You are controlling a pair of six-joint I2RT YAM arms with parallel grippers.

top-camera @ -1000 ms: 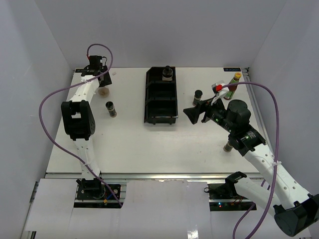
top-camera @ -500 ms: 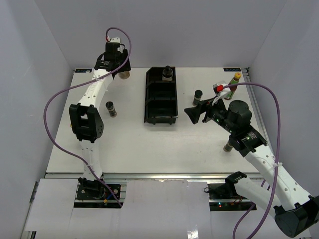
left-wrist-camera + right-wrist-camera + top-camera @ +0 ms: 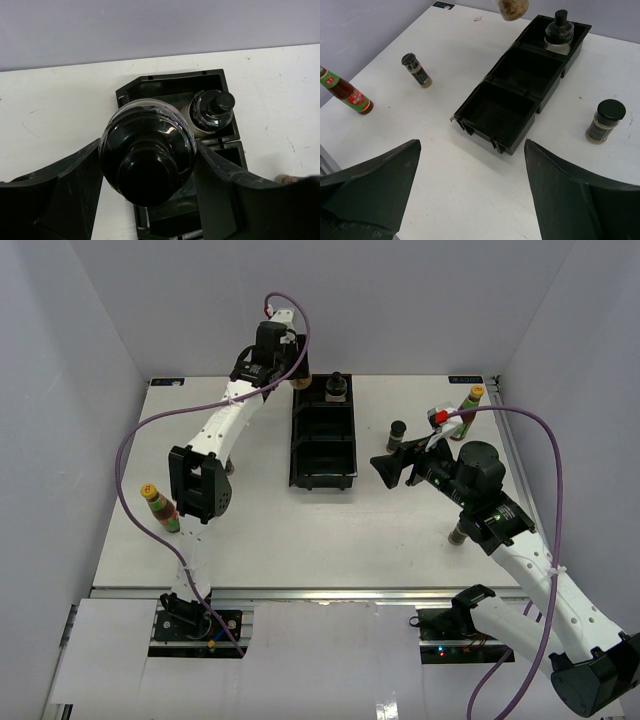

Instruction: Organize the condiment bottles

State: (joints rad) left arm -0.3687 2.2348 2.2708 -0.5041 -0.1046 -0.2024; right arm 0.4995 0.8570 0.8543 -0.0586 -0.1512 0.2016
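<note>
My left gripper [image 3: 287, 368] is shut on a short black-capped jar [image 3: 147, 155] with tan contents and holds it above the far end of the long black tray [image 3: 300, 440]. Its underside shows in the right wrist view [image 3: 512, 7]. A second jar [image 3: 337, 388] stands in the tray's far compartment. A third jar [image 3: 397, 432] stands right of the tray. A fourth [image 3: 416, 70] stands left of the tray. A sauce bottle [image 3: 160, 506] stands at the left edge, another [image 3: 470, 400] at the far right. My right gripper [image 3: 395, 468] is open and empty, right of the tray.
The tray's middle and near compartments [image 3: 502, 112] hold nothing. A small dark bottle [image 3: 458, 533] stands partly hidden behind my right arm. White walls close in the table on the left, back and right.
</note>
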